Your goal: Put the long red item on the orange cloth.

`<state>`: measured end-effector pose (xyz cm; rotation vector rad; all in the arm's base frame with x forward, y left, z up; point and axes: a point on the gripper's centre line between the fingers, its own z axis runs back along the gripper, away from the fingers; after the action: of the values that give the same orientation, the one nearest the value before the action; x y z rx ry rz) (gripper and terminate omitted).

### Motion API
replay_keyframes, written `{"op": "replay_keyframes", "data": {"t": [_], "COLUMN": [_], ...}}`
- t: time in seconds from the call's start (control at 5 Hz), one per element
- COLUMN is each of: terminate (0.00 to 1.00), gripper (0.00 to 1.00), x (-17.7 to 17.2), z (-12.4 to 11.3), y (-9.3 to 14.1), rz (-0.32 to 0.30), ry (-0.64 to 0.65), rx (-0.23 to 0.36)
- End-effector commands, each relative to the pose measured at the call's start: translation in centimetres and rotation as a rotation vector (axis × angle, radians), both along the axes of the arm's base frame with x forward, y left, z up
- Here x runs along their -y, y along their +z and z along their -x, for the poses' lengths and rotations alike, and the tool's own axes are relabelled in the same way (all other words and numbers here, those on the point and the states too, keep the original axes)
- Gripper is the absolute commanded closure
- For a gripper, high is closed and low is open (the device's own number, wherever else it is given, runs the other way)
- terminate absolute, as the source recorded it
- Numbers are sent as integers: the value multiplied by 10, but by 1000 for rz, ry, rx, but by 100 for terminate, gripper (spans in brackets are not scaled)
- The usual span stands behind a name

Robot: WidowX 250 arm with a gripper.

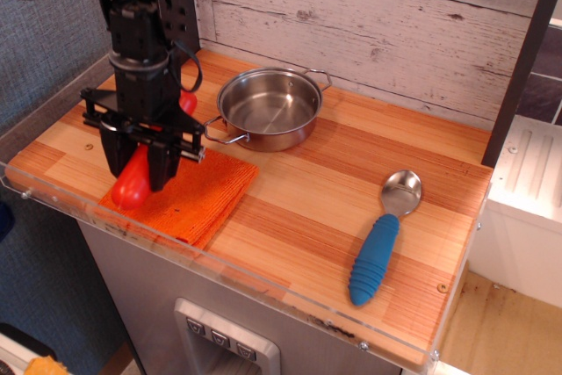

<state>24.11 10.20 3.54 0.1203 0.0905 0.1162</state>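
Long red item [133, 180]: clamped between the black fingers [161, 167] of the gripper [139, 164], tilted, lower end poking out below and left of the fingertips, upper end showing red behind the fingers to their right. Its low tip sits over the left part of the orange cloth [198, 195]; cannot tell whether it touches. Cloth spreads under the fingers and out to their right, near the front edge of the wooden counter [334, 173]. Steel pan [270, 109] up and right of the fingers, one handle just beside the cloth's far corner. Blue-handled spoon [383, 238] well apart, far right, bowl pointing away.
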Motion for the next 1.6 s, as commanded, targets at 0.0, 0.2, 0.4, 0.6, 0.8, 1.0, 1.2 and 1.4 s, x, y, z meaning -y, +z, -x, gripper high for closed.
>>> {"op": "replay_keyframes", "data": {"t": [0.0, 0.2, 0.4, 0.6, 0.8, 1.0, 1.2, 1.4], "terminate": [0, 0, 0, 0, 0, 0, 0, 0], "gripper": [0, 0, 0, 0, 0, 0, 0, 0], "x": [7, 6, 3, 6, 13, 19, 22, 22], "z": [7, 6, 3, 3, 4, -6, -15, -15], "y": [10, 9, 16, 54, 87, 88, 79, 79], "rz": [2, 15, 16, 22, 16, -5, 7, 7], "ry": [-32, -11, -9, -39, -135, -195, -188, -188], "rx": [25, 35, 54, 171, 237, 216, 187, 187]}}
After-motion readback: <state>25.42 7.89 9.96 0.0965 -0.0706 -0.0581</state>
